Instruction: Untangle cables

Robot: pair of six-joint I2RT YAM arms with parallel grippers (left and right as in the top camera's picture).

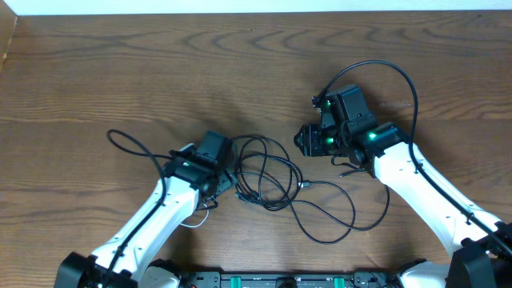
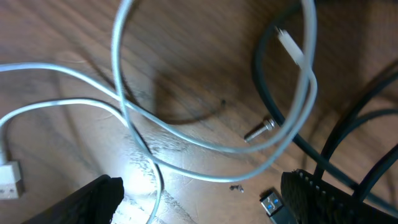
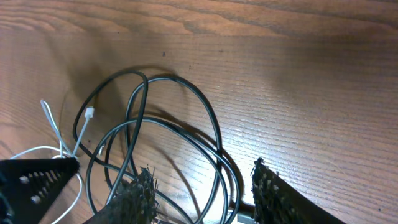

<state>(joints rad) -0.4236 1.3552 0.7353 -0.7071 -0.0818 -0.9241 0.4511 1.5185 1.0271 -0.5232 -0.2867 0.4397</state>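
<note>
Left tool [image 2: 202, 180] and right tool [image 3: 202, 168], jaws wide apart.

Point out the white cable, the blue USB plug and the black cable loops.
white cable [image 2: 9, 179]: left wrist view, flat plug.
blue USB plug [image 2: 272, 203]: left wrist view, metal shell.
black cable loops [image 3: 213, 118]: right wrist view, outer loop.

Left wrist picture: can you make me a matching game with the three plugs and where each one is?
Things:
1. white plug
2. silver plug
3. blue-tipped plug

Places:
A. bottom of the picture, right of centre
B. left edge of the picture
C. mid-height, right of centre

Pairs: 1-B, 2-C, 3-A
</note>
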